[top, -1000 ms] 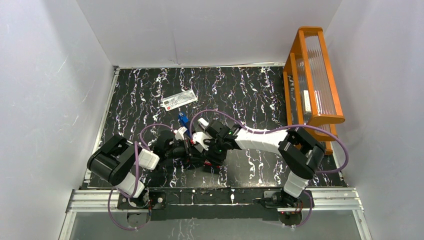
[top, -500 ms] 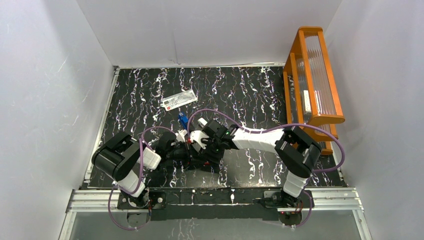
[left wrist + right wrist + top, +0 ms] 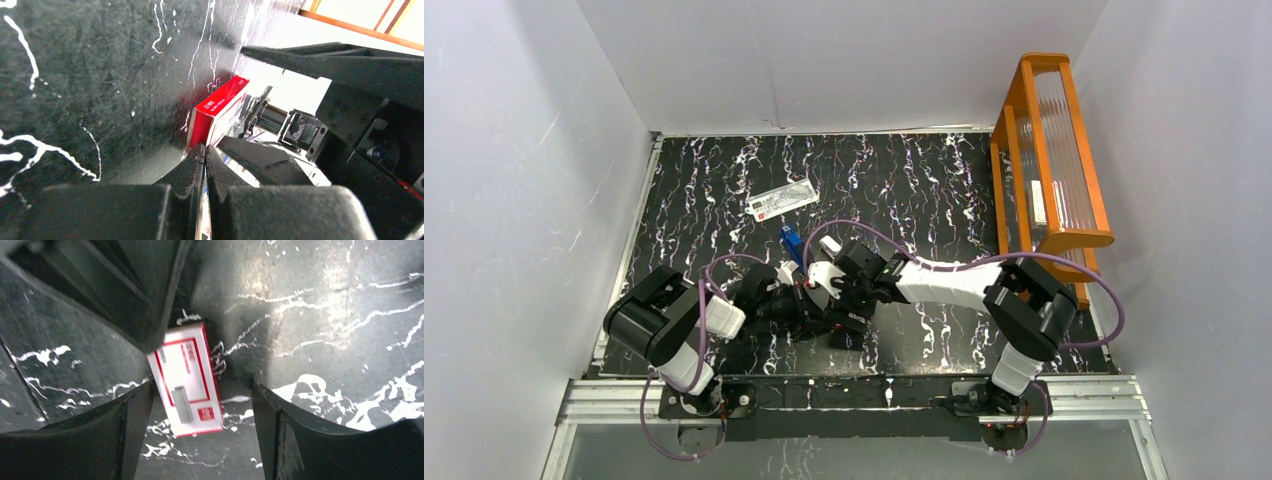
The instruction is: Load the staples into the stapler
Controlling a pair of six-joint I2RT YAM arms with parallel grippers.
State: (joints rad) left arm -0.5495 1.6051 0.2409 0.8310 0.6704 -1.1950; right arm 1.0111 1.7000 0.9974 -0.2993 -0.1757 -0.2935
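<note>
1. One staple box (image 3: 186,382) — red-and-white, flat on the marbled black table (image 3: 325,315), between the widely spread fingers of the right gripper (image 3: 202,390).
2. One left gripper (image 3: 204,155) — fingers pressed together at the box's end; whether they pinch it cannot be told.
3. One blue stapler (image 3: 790,240), just beyond both grippers.

We see white lettering on the red side of the staples box (image 3: 220,102), but we cannot read it. The print on its white face, and on the clear packet (image 3: 783,200), is too blurred or small for us.
</note>
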